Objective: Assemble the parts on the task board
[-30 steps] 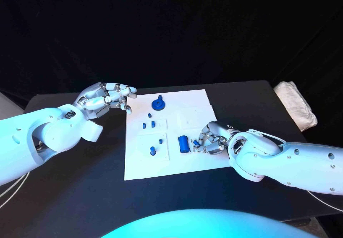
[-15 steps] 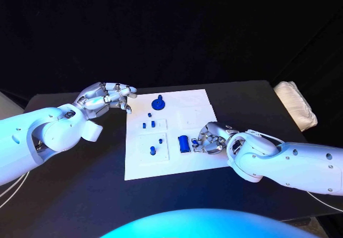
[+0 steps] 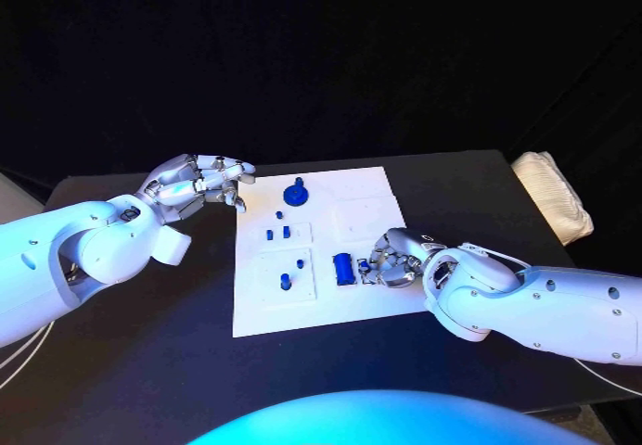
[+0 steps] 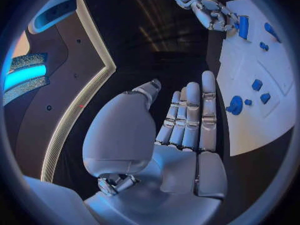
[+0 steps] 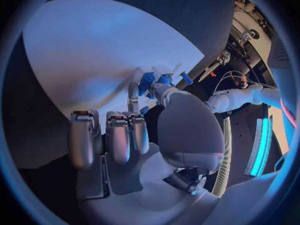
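The right hand (image 3: pixel 392 260) sits low and right of centre in the head view, at the right edge of the white task board (image 3: pixel 288 311). Its fingers are curled in around a small blue part (image 3: pixel 365 269), pinching it just beside a larger blue cylinder (image 3: pixel 344 268) that lies on the board. In the right wrist view the same hand (image 5: pixel 134 130) has blue pieces (image 5: pixel 147 81) at its fingertips, over the white plate (image 5: pixel 81 50).

Left of the cylinder, in the lower left square of the board, stand 2 small blue pegs (image 3: pixel 285 279). Further up, 2 more small blue parts (image 3: pixel 284 229) sit in the next square, a third lies just above it, and a round blue piece with a stem (image 3: pixel 297 194) lies near the board's top edge.

At the upper left of the frame the left hand (image 3: pixel 200 182) rests over the black worktop (image 3: pixel 134 371) just beside the board's upper left corner, fingers curled inward and holding nothing. The left wrist view shows its fingers (image 4: pixel 190 115) lying close together.

A folded white cloth (image 3: pixel 556 195) lies at the worktop's far right edge.
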You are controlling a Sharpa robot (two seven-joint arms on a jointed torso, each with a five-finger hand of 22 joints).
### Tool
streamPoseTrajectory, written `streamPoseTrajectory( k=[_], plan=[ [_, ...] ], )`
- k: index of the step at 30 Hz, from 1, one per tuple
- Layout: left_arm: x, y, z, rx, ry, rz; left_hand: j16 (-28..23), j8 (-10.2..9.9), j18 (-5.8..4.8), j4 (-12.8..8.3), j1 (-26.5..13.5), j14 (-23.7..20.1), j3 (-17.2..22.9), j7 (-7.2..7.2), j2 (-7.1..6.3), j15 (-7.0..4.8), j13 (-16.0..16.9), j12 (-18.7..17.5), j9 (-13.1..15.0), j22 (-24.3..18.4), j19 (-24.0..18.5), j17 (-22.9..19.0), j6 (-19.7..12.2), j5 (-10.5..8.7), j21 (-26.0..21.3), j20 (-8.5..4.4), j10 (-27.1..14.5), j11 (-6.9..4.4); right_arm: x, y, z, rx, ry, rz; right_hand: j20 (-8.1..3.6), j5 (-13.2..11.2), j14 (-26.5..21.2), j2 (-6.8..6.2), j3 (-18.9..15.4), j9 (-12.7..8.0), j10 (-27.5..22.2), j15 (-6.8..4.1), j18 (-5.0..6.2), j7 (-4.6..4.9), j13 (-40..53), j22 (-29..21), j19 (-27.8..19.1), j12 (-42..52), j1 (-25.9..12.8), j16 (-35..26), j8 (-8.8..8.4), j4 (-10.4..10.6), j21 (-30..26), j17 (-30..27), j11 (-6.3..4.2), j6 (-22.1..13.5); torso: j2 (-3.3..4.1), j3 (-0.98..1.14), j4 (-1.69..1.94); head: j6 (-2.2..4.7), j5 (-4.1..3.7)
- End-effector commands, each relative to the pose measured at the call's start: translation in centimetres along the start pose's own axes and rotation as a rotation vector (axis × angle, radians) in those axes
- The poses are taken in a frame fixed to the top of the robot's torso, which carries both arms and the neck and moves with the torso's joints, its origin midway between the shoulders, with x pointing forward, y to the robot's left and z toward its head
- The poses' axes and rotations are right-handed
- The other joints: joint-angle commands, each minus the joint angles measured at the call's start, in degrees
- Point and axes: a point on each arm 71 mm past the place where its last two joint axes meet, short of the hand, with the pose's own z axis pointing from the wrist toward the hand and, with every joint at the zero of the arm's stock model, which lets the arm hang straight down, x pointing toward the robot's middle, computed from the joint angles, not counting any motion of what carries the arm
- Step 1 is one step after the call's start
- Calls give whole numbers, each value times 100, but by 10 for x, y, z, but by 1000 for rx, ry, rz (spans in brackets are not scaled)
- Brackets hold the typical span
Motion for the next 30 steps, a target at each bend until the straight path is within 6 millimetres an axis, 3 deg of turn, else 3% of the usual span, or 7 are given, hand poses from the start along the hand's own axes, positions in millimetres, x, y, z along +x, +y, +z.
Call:
streamPoseTrajectory(
  k=[1, 18, 24, 30],
  plan=[
    [2, -1, 0, 5, 21, -11, -9, 25, 78, 39, 13, -26, 1, -3, 45, -6, 6, 19, -6, -5, 46, 6, -28, 20, -28, 8, -39, 15, 0, 2, 0, -8, -11, -6, -34, 35, 582, 32, 41, -6, 607, -43, -63, -11, 1509, 1283, 504, 22, -81, 32, 43, 28, 37, 1492, -39, 26, -1, -4, 1, -10, 0],
    [2, -1, 0, 3, 21, -11, -9, 25, 78, 39, 13, -26, 1, -3, 45, -6, 6, 19, -6, -5, 46, 6, -28, 20, -28, 8, -39, 15, -2, 2, 3, -14, -33, -23, -34, 15, 578, 16, 36, -2, 607, -40, -54, -2, 1509, 1267, 496, 22, -182, 23, 53, 37, -7, 1475, -33, -3, 1, -4, -2, -17, -2],
    [2, 0, 0, 2, 21, -11, -9, 25, 78, 39, 13, -26, 1, -3, 45, -6, 6, 19, -6, -5, 46, 6, -28, 20, -28, 8, -39, 15, -1, -1, 5, -6, -6, -48, -21, -176, 569, -82, -117, 5, 607, -20, -41, 23, 1509, 1242, 482, 22, -470, -1, 83, 113, -77, 1435, -10, -34, -4, -4, -3, -17, 3],
    [2, 0, 0, 2, 21, -11, -9, 25, 78, 39, 13, -26, 1, -3, 45, -6, 6, 19, -6, -5, 46, 6, -28, 20, -28, 8, -39, 15, 0, -2, 5, -2, 11, -61, -13, -310, 567, -81, -257, 4, 604, -13, -39, 26, 1506, 1239, 479, 14, -683, -7, 100, 147, -92, 1424, -5, -47, -2, -2, -3, -16, -1]
  ],
)
